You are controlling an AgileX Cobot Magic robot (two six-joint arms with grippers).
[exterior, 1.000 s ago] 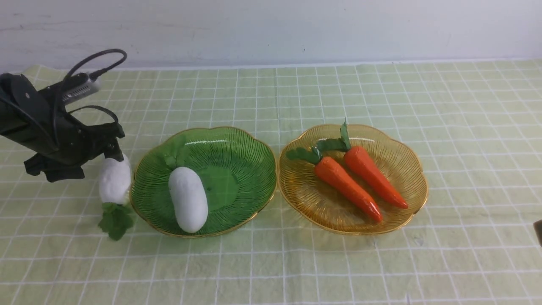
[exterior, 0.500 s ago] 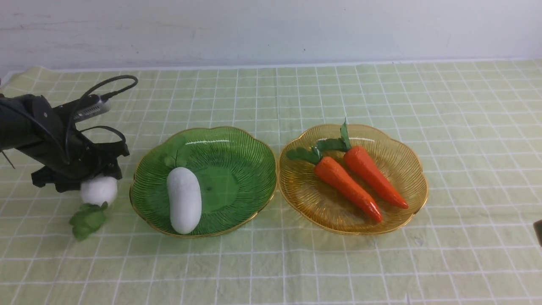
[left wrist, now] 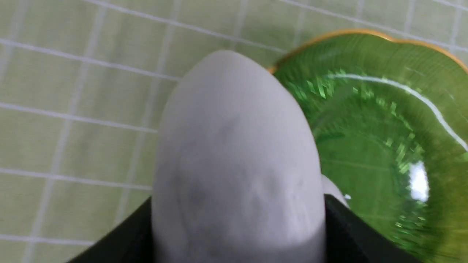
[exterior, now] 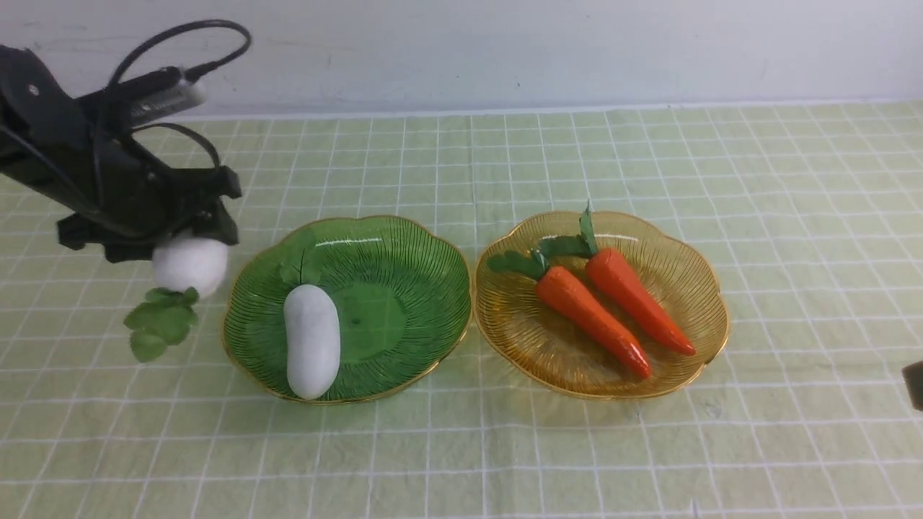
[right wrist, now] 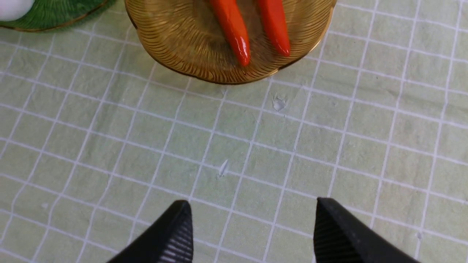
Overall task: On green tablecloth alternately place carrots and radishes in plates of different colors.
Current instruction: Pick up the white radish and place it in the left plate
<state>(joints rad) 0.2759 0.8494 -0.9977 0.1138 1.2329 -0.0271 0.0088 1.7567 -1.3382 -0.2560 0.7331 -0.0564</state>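
Inspection starts on the left side: I see the left gripper with its jaws clamped on one white radish, and the left wrist view shows the black jaws pressed against both flanks of it. This radish sits just left of the green plate, outside its gold rim, with its leaf sprig hanging below it toward the green tablecloth. The sprig hangs clear of the cloth. A second radish lies inside the green plate, on the plate's left part, its rounded end by the near rim and its leaves toward the far side. The amber plate stands just beside the green one on the right, their rims almost meeting. It holds both carrots side by side, the left carrot and the right carrot, leafy tops toward the far rim and tips pointing toward me. I find the right gripper over bare cloth on the near side of the amber plate, its jaws standing apart with nothing between them. In the front view only a dark sliver of it shows at the right edge.
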